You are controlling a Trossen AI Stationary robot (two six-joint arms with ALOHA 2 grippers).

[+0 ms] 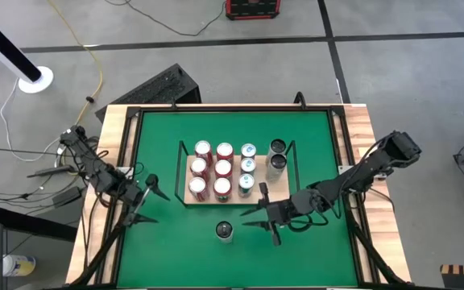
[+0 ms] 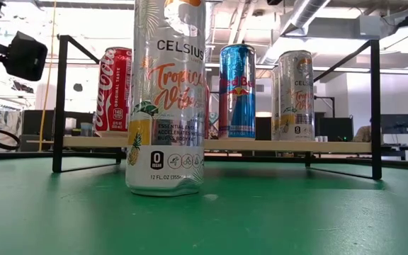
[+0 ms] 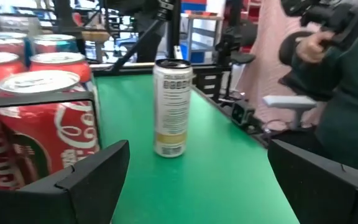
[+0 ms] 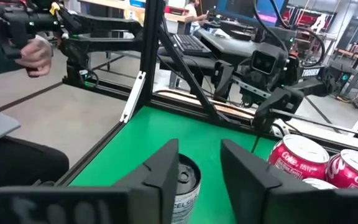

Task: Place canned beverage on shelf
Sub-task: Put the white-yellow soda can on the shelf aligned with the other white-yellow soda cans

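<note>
A tall silver Celsius can (image 1: 225, 232) stands upright on its base on the green table, in front of the shelf; it fills the low view (image 2: 167, 99). The shelf (image 1: 188, 197) is a light-wood board with black wire rails, holding several red, blue and silver cans (image 1: 222, 169). My right gripper (image 1: 252, 217) is open just right of the lone can, whose top (image 4: 186, 177) shows past its fingers. My left gripper (image 1: 153, 203) is wide open to the left of the can (image 3: 171, 109), well apart from it.
The shelf's board (image 2: 218, 144) stands raised on black wire legs behind the lone can. Bare green table lies between my left gripper and the can. Wooden borders edge the table (image 1: 111, 161). A person's hand (image 3: 309, 46) shows beyond the table's near edge.
</note>
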